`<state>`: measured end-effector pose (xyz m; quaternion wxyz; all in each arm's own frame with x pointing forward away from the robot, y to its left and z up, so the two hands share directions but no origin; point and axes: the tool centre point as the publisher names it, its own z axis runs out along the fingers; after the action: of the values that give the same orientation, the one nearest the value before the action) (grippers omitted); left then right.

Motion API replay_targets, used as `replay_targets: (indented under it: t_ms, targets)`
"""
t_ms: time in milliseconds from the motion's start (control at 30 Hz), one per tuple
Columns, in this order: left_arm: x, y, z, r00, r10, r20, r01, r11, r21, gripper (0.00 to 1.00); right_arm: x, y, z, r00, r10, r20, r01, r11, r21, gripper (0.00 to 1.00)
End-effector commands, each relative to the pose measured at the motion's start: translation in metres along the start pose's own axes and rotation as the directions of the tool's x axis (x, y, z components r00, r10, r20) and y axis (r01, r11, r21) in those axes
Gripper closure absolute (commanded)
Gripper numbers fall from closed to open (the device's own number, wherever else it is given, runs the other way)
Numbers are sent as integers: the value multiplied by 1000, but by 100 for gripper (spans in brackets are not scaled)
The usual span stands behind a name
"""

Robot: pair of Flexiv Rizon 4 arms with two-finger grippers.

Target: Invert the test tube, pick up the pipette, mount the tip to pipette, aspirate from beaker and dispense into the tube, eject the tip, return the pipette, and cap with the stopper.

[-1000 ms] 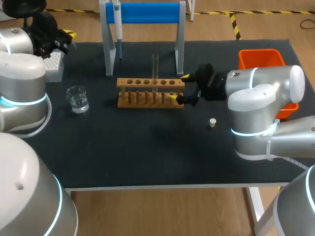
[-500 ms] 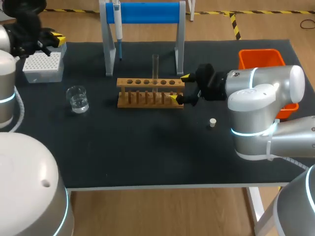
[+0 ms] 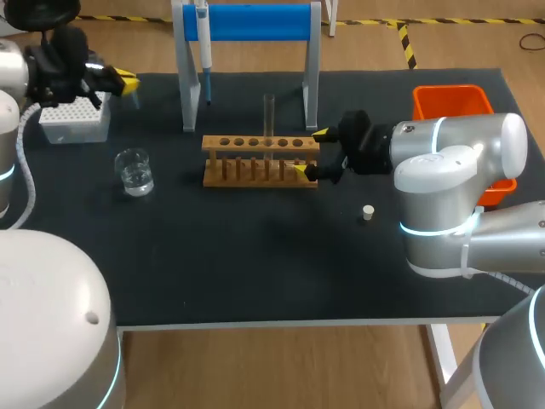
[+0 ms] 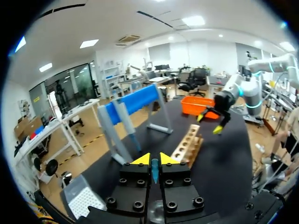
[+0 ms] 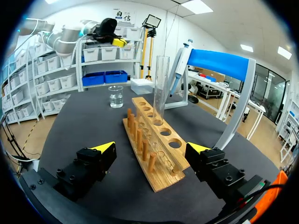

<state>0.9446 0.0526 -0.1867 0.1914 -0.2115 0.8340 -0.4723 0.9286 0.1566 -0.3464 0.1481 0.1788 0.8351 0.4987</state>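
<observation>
My left gripper [image 3: 124, 83] hovers at the table's far left, well above the white tip box [image 3: 75, 116]. In its wrist view the left gripper [image 4: 153, 159] is shut on a thin blue pipette tip [image 4: 154, 171]. The pipette [image 3: 203, 43] hangs on the blue stand [image 3: 255, 23]. A clear test tube [image 3: 269, 119] stands upright in the wooden rack [image 3: 260, 160]. My right gripper [image 3: 308, 152] is open, one finger on each side of the rack's right end [image 5: 161, 175]. The water beaker [image 3: 134, 171] sits left of the rack, and the white stopper [image 3: 368, 212] lies to its right.
An orange bin [image 3: 451, 101] stands at the far right, behind my right arm. The stand's legs [image 3: 311, 85] rise just behind the rack. The front half of the black mat [image 3: 255, 264] holds nothing.
My left arm has swung back and its gripper has shifted a little right and nearer, over the tip box's right side. The right arm has not moved.
</observation>
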Motion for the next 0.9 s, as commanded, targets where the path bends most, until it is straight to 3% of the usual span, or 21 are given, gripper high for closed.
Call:
replay_targets:
  t_ms: [33, 300, 500, 900]
  targets:
    - [44, -16, -8, 998, 14, -69, -17, 998, -52, 100, 0, 0, -1, 1000, 0, -2, 0, 1000, -1, 0]
    - [113, -52, 13, 972, 68, -223, -88, 993, -81, 100, 0, 0, -1, 1000, 0, -2, 0, 1000, -1, 0]
    - [155, -79, 25, 960, 51, -277, -82, 991, -102, 100, 0, 0, -1, 1000, 0, -2, 0, 1000, -1, 0]
    - [217, -109, 50, 933, 38, -359, -80, 991, -104, 100, 0, 0, -1, 1000, 0, -2, 0, 1000, -1, 0]
